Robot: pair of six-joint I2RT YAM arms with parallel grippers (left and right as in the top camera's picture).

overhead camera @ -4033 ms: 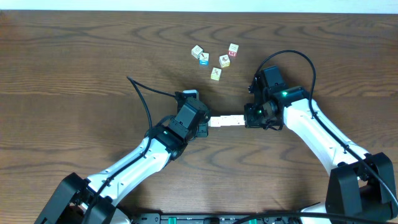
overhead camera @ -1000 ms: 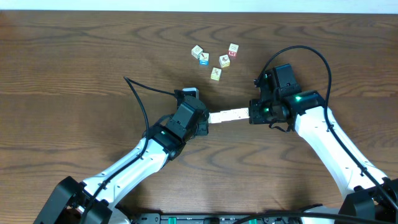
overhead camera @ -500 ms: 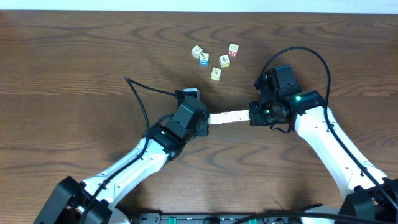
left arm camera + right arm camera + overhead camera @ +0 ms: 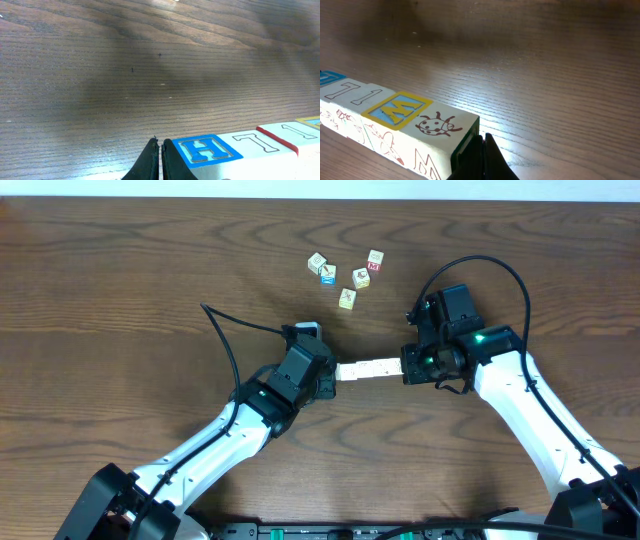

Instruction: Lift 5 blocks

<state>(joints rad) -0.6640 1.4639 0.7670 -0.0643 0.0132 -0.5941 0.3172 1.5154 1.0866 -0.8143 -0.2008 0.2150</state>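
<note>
Several cream-white blocks (image 4: 367,367) form one straight row between my two grippers, pressed end to end. My left gripper (image 4: 335,372) is shut, and its closed tips (image 4: 160,150) push against the block with the blue H (image 4: 205,149). My right gripper (image 4: 402,364) is shut too. Its closed tips (image 4: 483,145) press the end block, which carries a ladybug print (image 4: 440,126). The row (image 4: 385,112) seems to hang well above the table, though the gap under it is hard to judge.
Several loose cubes lie at the back of the wooden table (image 4: 120,280), among them one with a blue face (image 4: 327,275) and one with a red face (image 4: 373,266). Each arm trails a black cable (image 4: 235,340).
Compared with four seconds ago, the right gripper sits a little higher. Over the last second nothing has visibly moved.
</note>
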